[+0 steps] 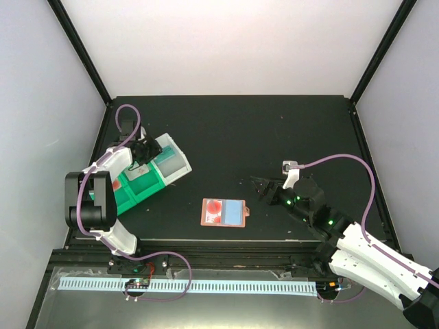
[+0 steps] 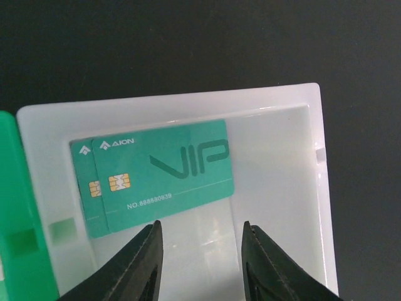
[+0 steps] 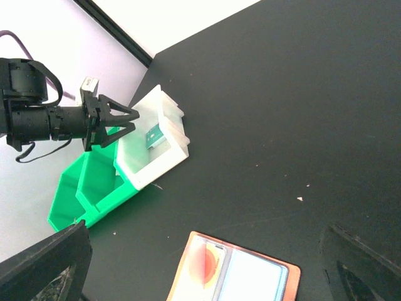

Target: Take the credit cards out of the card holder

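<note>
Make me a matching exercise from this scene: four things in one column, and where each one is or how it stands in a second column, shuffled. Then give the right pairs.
Column one
1. teal plastic VIP cards
2. salmon-brown leather card holder
3. left gripper
4. right gripper

Column two
A. jaws wide, just right of the card holder
B. lying in the white tray compartment
C. spread open on the black table
D. open and empty above that compartment

Pairs: 1-B, 2-C, 3-D, 4-A
</note>
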Controlling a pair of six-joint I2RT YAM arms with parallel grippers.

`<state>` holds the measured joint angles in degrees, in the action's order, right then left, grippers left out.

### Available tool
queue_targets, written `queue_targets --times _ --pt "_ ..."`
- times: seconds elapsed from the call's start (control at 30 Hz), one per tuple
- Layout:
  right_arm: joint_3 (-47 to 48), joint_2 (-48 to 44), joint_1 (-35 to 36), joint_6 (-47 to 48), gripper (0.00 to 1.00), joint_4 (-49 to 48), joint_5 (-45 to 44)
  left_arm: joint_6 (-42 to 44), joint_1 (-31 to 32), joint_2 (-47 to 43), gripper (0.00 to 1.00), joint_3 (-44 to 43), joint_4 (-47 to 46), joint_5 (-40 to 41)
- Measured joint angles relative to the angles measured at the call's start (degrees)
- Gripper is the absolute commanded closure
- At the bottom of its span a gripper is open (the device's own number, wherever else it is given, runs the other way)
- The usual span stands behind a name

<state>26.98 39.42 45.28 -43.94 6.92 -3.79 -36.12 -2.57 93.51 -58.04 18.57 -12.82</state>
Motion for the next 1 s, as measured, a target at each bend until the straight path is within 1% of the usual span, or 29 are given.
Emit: queue_targets --times 0.27,0.5,0.6,0.67,0.7,0.8,0.87,0.93,1.0 --pt "0.98 -1.18 0.0 0.2 0.0 1.77 0.98 0.76 0.0 -3.61 0.48 -0.68 3.72 0.85" --pt "2.36 -1.62 0.0 -0.31 0.0 4.5 1.05 4.07 0.0 -9.7 0.22 -1.9 7.15 -0.7" --pt "2.36 -1.33 0.0 -0.74 0.0 5.73 1.44 5.99 0.0 -12.17 0.19 -1.95 9.49 -2.47" --pt "2.36 -0.92 0.0 -0.94 0.0 6.27 2.12 7.26 0.02 -13.73 0.14 -1.88 10.99 -3.8" --pt "2.36 -0.7 0.0 -0.98 0.02 6.47 2.51 7.91 0.02 -14.82 0.14 -1.66 11.58 -4.87" --pt "2.36 0.04 0.0 -1.2 0.1 6.6 3.56 9.55 0.44 -18.69 0.15 -0.09 12.33 -8.33" --pt "2.36 0.74 0.0 -1.55 0.18 6.56 4.55 10.51 1.07 -21.77 0.18 1.81 12.96 -10.56" --pt "2.36 1.62 0.0 -1.84 0.29 6.54 5.73 11.17 2.34 -24.26 0.21 3.76 13.38 -12.68" --pt "2.36 2.73 0.0 -2.47 0.43 6.4 6.93 11.93 4.02 -26.25 0.23 6.08 13.79 -14.64"
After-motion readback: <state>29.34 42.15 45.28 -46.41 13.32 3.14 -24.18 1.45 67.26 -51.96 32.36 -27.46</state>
